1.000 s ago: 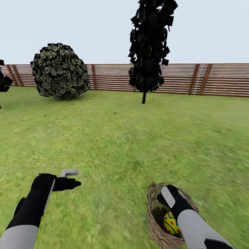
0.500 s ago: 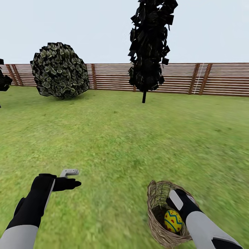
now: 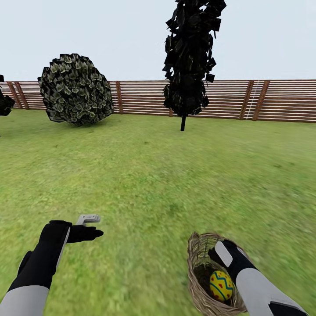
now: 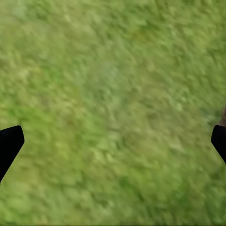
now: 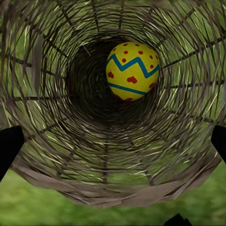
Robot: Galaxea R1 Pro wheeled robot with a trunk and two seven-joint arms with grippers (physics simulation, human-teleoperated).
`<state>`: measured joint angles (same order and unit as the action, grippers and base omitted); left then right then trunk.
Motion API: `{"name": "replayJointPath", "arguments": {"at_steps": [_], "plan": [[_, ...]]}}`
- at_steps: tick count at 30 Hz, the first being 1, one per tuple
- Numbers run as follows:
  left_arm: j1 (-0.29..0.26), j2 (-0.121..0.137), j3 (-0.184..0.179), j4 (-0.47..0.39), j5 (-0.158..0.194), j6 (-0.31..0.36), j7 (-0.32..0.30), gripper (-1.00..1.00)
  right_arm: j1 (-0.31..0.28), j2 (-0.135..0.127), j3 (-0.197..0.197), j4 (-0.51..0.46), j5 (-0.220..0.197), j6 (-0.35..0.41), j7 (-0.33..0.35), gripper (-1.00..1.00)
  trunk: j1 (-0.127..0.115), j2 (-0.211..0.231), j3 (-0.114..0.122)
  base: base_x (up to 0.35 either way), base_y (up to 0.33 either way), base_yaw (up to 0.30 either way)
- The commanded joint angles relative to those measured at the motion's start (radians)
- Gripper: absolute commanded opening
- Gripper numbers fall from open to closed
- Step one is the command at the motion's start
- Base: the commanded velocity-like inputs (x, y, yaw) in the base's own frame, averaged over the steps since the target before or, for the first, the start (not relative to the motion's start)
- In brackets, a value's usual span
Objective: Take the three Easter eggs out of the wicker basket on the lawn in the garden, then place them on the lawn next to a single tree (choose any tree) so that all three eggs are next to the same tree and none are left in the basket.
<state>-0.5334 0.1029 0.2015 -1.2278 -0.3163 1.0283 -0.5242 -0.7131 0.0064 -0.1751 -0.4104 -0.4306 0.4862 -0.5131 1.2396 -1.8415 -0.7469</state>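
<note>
— What stood around the wicker basket (image 3: 199, 285) when you looked?

— It stood upright on the lawn (image 3: 153, 175), with open grass on every side of it. Far beyond it ran a slatted wooden fence (image 3: 281, 101), a narrow black conifer (image 3: 189, 61) and a round bush (image 3: 75, 90). Nothing stood between me and the basket.

— And the eggs?

— I saw one Easter egg (image 5: 133, 71), yellow with red dots and a blue zigzag, deep inside. From the head camera my right arm hid part of the basket; the right wrist camera looked straight down its mouth.

— The fingers?

— The right gripper (image 5: 113, 141) was spread wide at the basket's mouth, holding nothing. The left gripper (image 4: 113, 143) was wide too, over grass well apart from the basket.
</note>
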Motion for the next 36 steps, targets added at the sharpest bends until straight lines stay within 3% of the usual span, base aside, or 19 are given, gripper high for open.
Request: {"name": "replayJointPath", "arguments": {"at_steps": [1, 30, 36], "plan": [[-0.001, 0.0, 0.001, -0.001, -0.01, 0.003, -0.011, 1.0, 0.0, 0.0, -0.001, -0.002, -0.01, 0.002, -0.007, 1.0, 0.0, 0.0, -0.001, 0.055, 0.0, 0.0], [-0.001, -0.006, 0.001, -0.001, -0.011, 0.003, -0.011, 1.0, -0.002, -0.006, -0.001, 0.002, -0.008, 0.003, -0.007, 1.0, 0.0, 0.0, -0.001, 0.095, -0.005, 0.0], [-0.002, -0.006, 0.001, -0.001, -0.012, 0.003, -0.013, 1.0, -0.002, -0.006, -0.001, 0.002, -0.008, 0.003, -0.007, 1.0, 0.023, -0.042, -0.02, 0.005, -0.001, 0.0]]}}
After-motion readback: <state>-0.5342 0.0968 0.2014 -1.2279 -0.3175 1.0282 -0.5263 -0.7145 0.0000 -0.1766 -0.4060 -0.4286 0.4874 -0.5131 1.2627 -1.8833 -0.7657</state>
